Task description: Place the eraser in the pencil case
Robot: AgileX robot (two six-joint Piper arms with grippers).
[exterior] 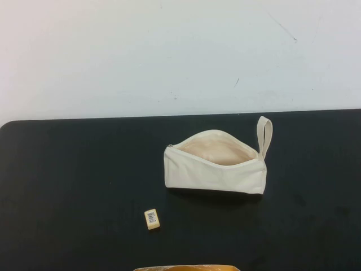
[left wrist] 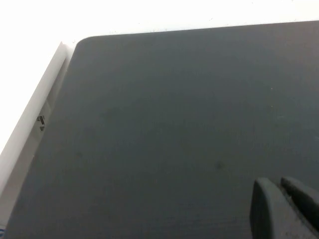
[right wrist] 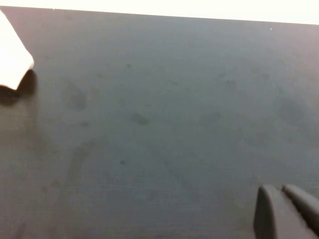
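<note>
Lying apart, eraser (exterior: 152,219), pencil case (exterior: 216,163), tools parked

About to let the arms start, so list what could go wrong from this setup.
1. The tiny pale yellow-cream eraser lies flat on the black mat; a pinch could slip or push it aside.
2. The cream-white fabric pencil case is soft and its opening faces up, tilted toward the robot, so the eraser might hit the near wall or the pouch may slide.
3. The left gripper and right gripper both sit off to the sides, so either faces a long reach.
</note>
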